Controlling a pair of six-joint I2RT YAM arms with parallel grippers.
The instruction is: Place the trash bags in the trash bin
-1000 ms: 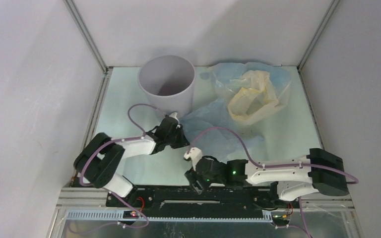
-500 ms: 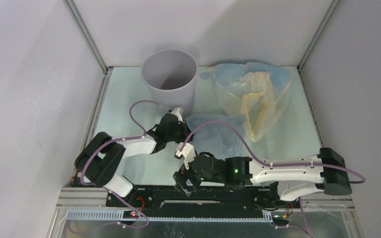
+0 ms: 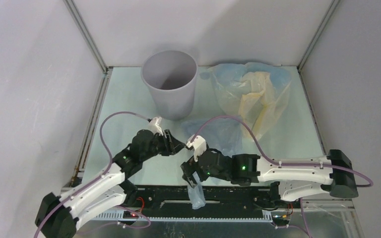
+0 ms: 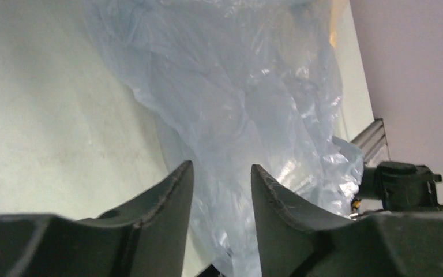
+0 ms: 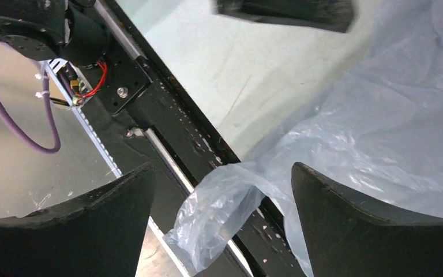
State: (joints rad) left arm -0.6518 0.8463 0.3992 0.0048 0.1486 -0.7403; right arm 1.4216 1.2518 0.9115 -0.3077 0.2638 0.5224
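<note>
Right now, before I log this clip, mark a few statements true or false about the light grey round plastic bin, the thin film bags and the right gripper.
1. The light grey round plastic bin stands upright, and no bag shows inside it. True.
2. The cream-yellow film bag lies inside the bin. False: it lies on the table, to the right of the bin.
3. A corner of the pale blue film bag hangs over the table's near edge. True.
4. The right gripper is clamped on the pale blue film bag. False: its jaws stand wide open, gripping nothing.

Grey trash bin (image 3: 169, 94) upright, blue bag (image 3: 223, 139) overhanging near edge, cream bag (image 3: 258, 101) beside bin
</note>
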